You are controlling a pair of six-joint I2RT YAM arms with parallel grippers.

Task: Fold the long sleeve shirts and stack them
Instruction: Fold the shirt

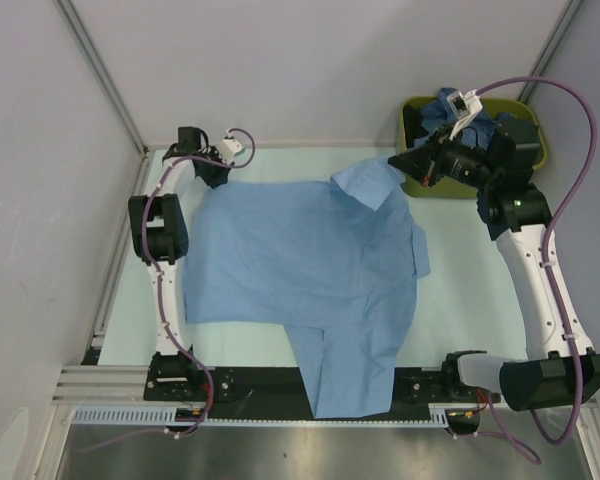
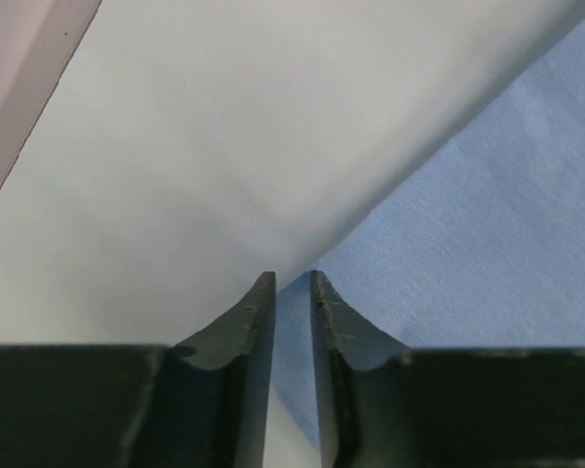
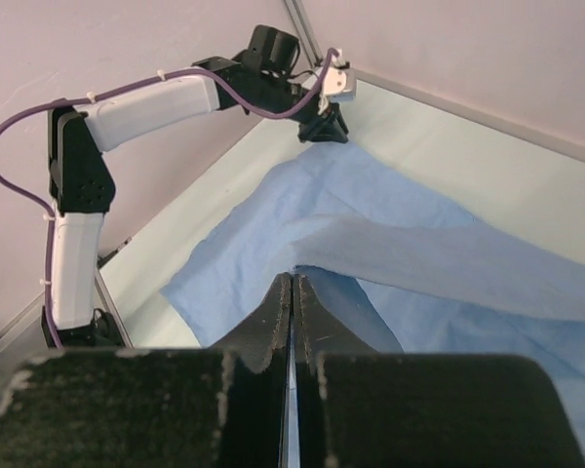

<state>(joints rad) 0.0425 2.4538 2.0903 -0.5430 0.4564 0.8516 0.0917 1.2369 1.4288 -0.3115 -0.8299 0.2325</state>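
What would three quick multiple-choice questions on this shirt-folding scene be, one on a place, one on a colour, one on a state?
1. Where is the olive-green bin? A near left; B far right; C centre.
2. What colour is the shirt spread on the table? A white; B light blue; C red.
3. How is the right gripper? A wide open; B out of view; C shut on the shirt's sleeve.
Answers: B, the top view shows it in the far right corner; B, its cloth is pale blue in every view; C, its wrist view shows the fingers pressed together with the sleeve running from their tips.
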